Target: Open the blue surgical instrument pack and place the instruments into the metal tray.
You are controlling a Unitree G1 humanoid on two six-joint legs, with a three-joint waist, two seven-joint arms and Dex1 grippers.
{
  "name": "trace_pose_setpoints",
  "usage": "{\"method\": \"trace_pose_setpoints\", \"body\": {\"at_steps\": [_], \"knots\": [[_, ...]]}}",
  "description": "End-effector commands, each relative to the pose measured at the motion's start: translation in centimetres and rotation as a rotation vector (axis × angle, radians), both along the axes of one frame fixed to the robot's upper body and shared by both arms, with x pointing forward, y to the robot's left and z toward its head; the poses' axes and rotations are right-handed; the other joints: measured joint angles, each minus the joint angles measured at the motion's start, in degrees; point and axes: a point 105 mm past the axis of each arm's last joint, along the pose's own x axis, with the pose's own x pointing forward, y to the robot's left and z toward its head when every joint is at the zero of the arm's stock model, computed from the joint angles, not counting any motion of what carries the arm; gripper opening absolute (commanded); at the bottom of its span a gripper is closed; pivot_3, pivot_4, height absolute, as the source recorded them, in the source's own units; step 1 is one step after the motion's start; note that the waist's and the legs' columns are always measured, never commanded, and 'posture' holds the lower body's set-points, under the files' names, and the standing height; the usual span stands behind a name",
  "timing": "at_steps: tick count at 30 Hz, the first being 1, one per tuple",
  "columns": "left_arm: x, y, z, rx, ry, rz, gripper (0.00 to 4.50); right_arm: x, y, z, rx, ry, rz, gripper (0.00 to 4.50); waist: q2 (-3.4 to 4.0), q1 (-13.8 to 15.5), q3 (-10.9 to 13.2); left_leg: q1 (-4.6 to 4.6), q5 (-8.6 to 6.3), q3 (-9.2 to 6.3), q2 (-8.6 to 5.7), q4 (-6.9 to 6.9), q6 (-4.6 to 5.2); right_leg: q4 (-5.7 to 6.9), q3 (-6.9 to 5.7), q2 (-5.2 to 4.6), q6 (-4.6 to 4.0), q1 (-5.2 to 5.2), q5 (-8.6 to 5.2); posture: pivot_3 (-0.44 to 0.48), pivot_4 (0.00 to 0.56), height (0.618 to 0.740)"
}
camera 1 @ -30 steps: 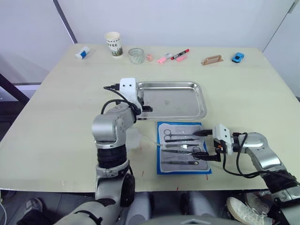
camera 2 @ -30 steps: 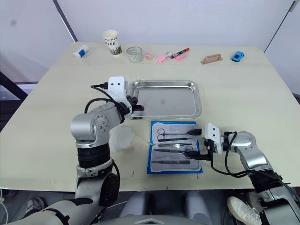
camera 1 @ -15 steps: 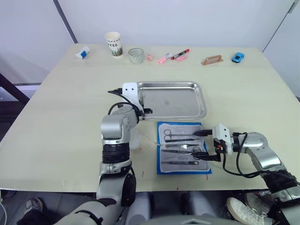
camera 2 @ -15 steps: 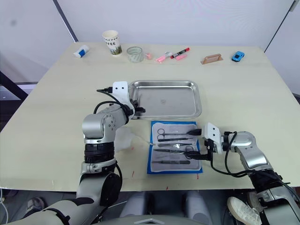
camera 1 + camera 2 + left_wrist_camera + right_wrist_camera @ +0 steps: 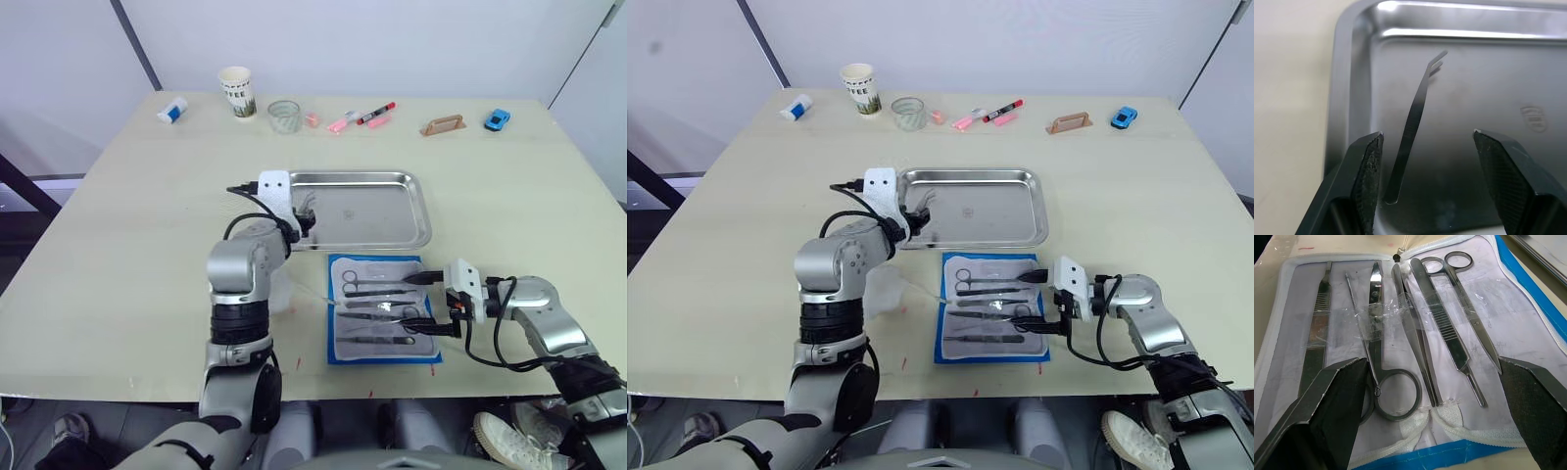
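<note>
Blue surgical instrument pack [image 5: 384, 309] lay unzipped on the counter [image 5: 118, 235] just before the steel tray [image 5: 416, 211], silvery scissors [image 5: 1388, 382] and forceps [image 5: 1447, 338] taped to its pale lining. Tweezers [image 5: 1413, 122] rested in the tray between the released left gripper [image 5: 1425, 147]; the right gripper [image 5: 1435, 396] gaped over the pack.

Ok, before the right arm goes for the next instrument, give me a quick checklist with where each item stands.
1. Pack open and flat: ok. The blue surgical instrument pack lies unfolded on the table, lining up.
2. Instruments reachable: ok. Several instruments lie side by side in the pack, though clear bands cross them, so they may resist lifting.
3. Right gripper ready: ok. Its jaws stand open over the pack with nothing between them.
4. Left gripper released: ok. Its jaws are open, and the slim tool lies in the tray.
5. Metal tray has room: ok. Most of its floor is bare.
6. Left arm clear of the tray: not ok. It hangs over the tray's left end.
</note>
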Motion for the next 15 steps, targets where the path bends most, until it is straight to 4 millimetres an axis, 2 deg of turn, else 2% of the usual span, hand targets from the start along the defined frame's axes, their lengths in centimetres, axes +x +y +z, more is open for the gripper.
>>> {"method": "trace_pose_setpoints", "body": {"at_steps": [1,3,4,9,15], "knots": [[-1.3,-2.2,3.0,-0.041,-0.148,-0.204,3.26,-0.8,-0.5,-2.6,-0.089,0.077,-0.018,4.50,0.01,0.0,0.0,0.00,0.02,0.00,0.00,0.00,-0.05,0.00,-0.01,-0.01,0.00,0.00,0.00,0.000,0.150,0.740],[-2.0,-3.0,4.9,-0.165,-0.292,-0.312,3.26,-0.7,-0.5,-2.6,-0.088,0.077,-0.018,4.50,0.01,0.0,0.0,0.01,0.05,0.00,0.01,-0.01,-0.09,0.00,-0.02,-0.04,-0.01,0.01,0.00,0.000,0.150,0.740],[-2.9,-3.3,4.9,-0.175,-0.309,-0.419,3.26,-0.7,-0.5,-2.6,-0.087,0.077,-0.018,4.50,0.01,0.0,0.0,0.02,0.05,0.01,0.01,-0.04,-0.09,-0.01,-0.03,-0.08,-0.01,0.02,0.00,0.000,0.150,0.740],[-7.3,-3.2,4.1,-0.149,-0.273,-0.926,3.26,-0.6,-0.5,-2.5,-0.081,0.073,-0.021,4.50,0.14,-0.3,0.1,0.11,0.06,0.01,0.03,-0.16,-0.13,0.02,-0.12,-0.10,-0.20,0.02,-0.10,0.000,0.150,0.740],[-8.8,-1.8,1.2,0.011,-0.183,-1.159,3.26,-0.6,-0.5,-2.4,-0.071,0.064,-0.039,4.50,0.15,-0.1,0.1,0.12,-0.02,0.00,0.02,-0.15,0.03,-0.04,-0.21,-0.09,-0.38,0.10,-0.21,0.000,0.150,0.740]]}}
